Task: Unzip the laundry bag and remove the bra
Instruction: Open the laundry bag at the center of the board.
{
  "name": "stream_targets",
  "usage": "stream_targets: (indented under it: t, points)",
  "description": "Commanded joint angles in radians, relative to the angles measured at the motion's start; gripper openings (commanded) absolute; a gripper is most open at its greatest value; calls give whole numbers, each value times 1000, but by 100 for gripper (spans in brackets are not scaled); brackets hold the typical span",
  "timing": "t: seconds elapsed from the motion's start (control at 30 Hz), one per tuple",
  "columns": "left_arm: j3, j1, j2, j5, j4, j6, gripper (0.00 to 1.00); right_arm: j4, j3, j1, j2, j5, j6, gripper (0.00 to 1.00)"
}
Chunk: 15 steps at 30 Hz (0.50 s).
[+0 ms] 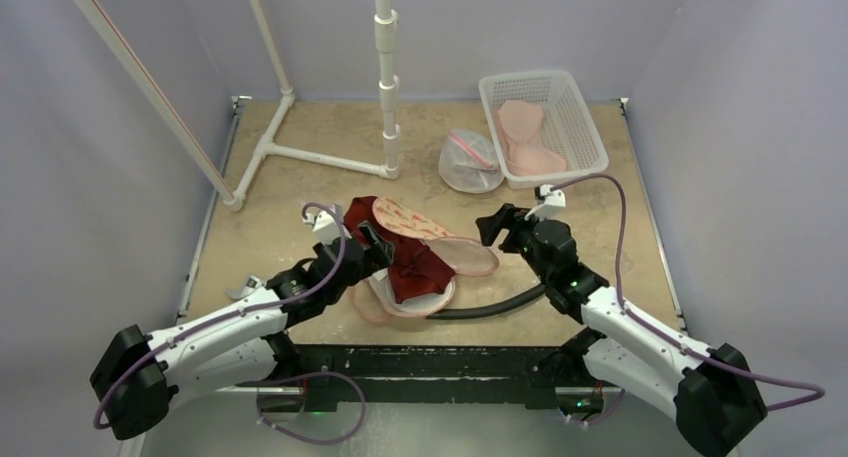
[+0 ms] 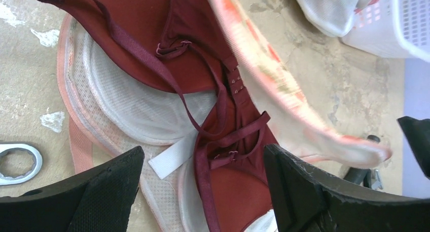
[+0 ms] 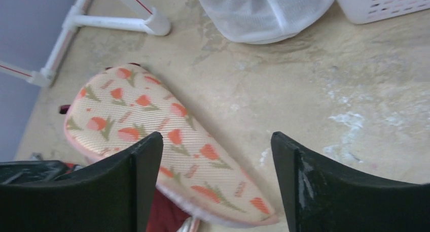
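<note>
My left pincer [image 2: 203, 156] stands with its jaws wide apart and nothing in them, poised over the dark red bra [image 2: 152, 29]. The bra lies spread across the open laundry bag [image 2: 116, 105], its straps and hook band draped over the white mesh cup, about the middle of the table [image 1: 290, 217]. My right pincer [image 3: 217, 140] is likewise spread and empty, hovering over bare tabletop at the right end of the bag's tulip-printed lid [image 3: 142, 110].

Round about: a second white mesh bag [image 1: 470, 162] sits farther back, touching the white basket [image 1: 580, 127] that holds pink garments [image 1: 525, 137]. A white pipe frame [image 1: 320, 157] stands at the back left. A black hose [image 1: 490, 305] runs from under the open bag toward my right arm.

My left wrist view alone shows the bra's clasp hooks and a metal ring-ended tool [image 2: 15, 163] on the table beside the bag's pink edge. My right wrist view shows the lid's printed top but almost nothing of the bra beneath it. Only the overhead view shows both pincers flanking the bag.
</note>
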Motion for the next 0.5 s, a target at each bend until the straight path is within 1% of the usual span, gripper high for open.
stream_targets:
  t: [0.0, 0.03, 0.07, 0.17, 0.3, 0.37, 0.47]
  points:
    - [-15, 8, -68, -20, -23, -15, 86, -79, 48, 0, -33, 98, -39, 86]
    - [-11, 7, -79, -35, -43, -17, 86, -70, 43, 0, -61, 97, -39, 97]
    - [-6, 7, -91, -46, -65, -17, 86, -63, 39, 0, -94, 92, -41, 98]
    - [7, 6, -122, -66, -104, -9, 86, -55, 50, 2, -167, 52, -50, 98]
    - [19, 7, -170, -76, -130, 6, 87, -31, 86, 39, -167, -37, -74, 98]
    - [18, 7, -190, -74, -132, 13, 89, -3, 96, 98, -145, -30, -88, 98]
    - [13, 7, -207, -68, -124, 20, 92, 66, 110, 231, -46, 25, -108, 98]
